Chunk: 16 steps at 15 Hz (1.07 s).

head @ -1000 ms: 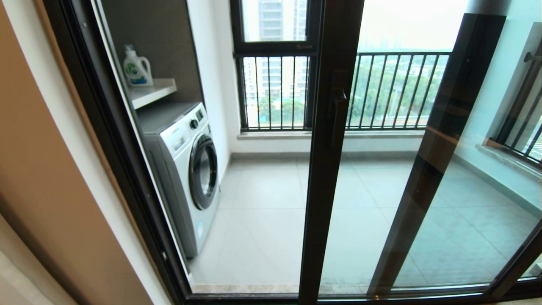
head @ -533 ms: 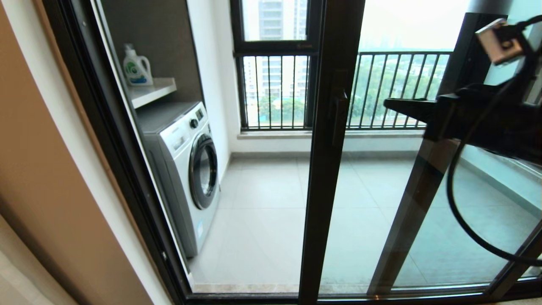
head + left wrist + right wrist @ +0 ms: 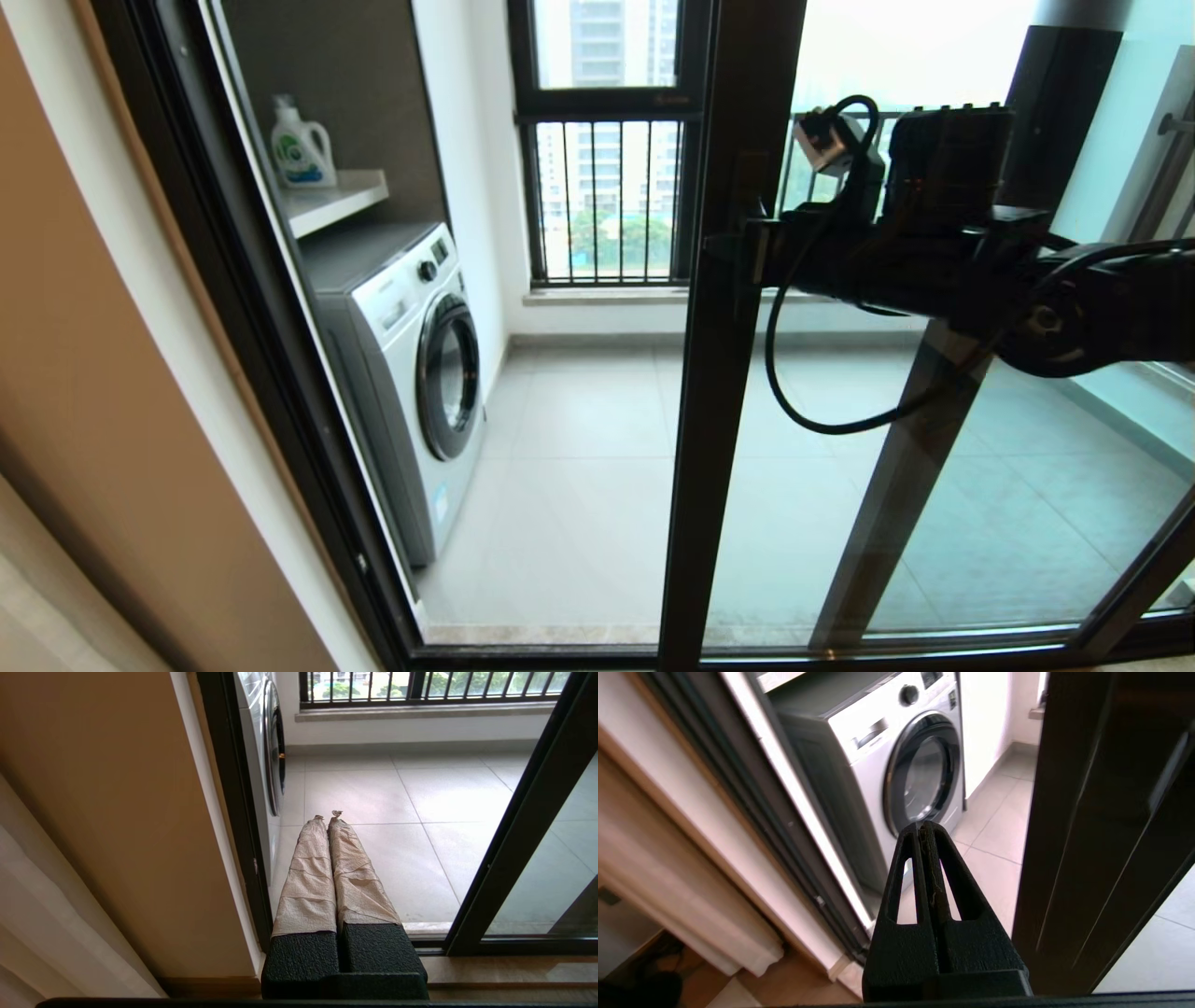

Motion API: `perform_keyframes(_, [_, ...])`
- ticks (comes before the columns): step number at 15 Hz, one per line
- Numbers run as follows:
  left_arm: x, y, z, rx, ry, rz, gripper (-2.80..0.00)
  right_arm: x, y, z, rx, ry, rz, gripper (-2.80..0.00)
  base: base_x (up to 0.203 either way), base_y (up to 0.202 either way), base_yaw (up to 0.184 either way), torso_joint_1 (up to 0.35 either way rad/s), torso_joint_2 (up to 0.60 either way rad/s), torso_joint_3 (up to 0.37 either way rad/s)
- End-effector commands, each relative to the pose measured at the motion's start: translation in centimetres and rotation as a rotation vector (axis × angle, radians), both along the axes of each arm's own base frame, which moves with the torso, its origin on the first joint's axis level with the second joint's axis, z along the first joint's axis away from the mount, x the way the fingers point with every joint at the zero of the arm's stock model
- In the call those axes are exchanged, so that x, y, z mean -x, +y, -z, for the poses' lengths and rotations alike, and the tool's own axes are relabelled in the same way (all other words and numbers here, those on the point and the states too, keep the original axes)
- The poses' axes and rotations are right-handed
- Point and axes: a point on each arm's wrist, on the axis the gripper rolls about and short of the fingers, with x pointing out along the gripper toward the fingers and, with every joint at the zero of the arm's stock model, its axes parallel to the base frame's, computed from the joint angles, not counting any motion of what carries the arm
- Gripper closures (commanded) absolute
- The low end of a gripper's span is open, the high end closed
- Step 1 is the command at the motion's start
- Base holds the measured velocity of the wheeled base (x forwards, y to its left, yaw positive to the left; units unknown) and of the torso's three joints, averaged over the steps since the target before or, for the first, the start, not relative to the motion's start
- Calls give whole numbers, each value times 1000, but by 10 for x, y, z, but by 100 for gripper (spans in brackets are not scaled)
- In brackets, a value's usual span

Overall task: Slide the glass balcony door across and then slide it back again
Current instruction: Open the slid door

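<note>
The glass balcony door [image 3: 803, 485] stands partly slid aside, its dark left upright [image 3: 719, 420] near the middle of the head view with an open gap to its left. My right gripper [image 3: 733, 250] reaches in from the right at handle height, shut and empty, its tip over the upright where the slim handle sits; the handle is mostly hidden behind it. In the right wrist view the shut right gripper [image 3: 924, 828] lies just beside the dark upright [image 3: 1087, 812]. My left gripper [image 3: 328, 815], with its fingers wrapped in beige tape, is shut and empty, low by the threshold.
A white washing machine [image 3: 411, 373] stands on the balcony's left under a shelf with a detergent bottle [image 3: 301, 149]. A second dark-framed pane's upright [image 3: 934, 420] slants behind the door. The barred window [image 3: 607, 205] is at the back. The wall and outer frame [image 3: 233, 373] bound the left.
My right arm has swung in from the right edge to the door's upright at handle height. The door has not visibly moved.
</note>
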Motion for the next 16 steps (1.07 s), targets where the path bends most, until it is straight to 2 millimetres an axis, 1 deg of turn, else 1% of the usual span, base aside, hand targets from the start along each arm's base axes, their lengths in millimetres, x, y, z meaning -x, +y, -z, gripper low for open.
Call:
perform_keyframes(1, [0, 0, 0, -1, 3, 0, 0, -35, 12, 22, 9, 21, 45, 0, 0, 0, 0, 0, 0, 0])
perform_keyframes(3, [0, 0, 0, -1, 2, 0, 0, -47, 15, 25, 5, 9, 81, 0, 0, 0, 0, 0, 0, 0])
perform_keyframes(4, [0, 0, 0, -1, 1, 0, 0, -53, 13, 26, 4, 5, 94, 0, 0, 0, 0, 0, 0, 0])
perform_keyframes(7, [0, 0, 0, -1, 1, 0, 0, -63, 0, 24, -3, -9, 130, 0, 0, 0, 0, 0, 0, 0])
perform_keyframes(11, [0, 0, 0, -1, 3, 0, 0, -68, -14, 24, -2, -9, 207, 0, 0, 0, 0, 0, 0, 0])
perform_keyframes(14, [0, 0, 0, -1, 2, 0, 0, -66, -25, 21, -3, -8, 231, 0, 0, 0, 0, 0, 0, 0])
perform_keyframes(16, [0, 0, 0, -1, 3, 0, 0, -64, -34, 26, 7, 11, 249, 0, 0, 0, 0, 0, 0, 0])
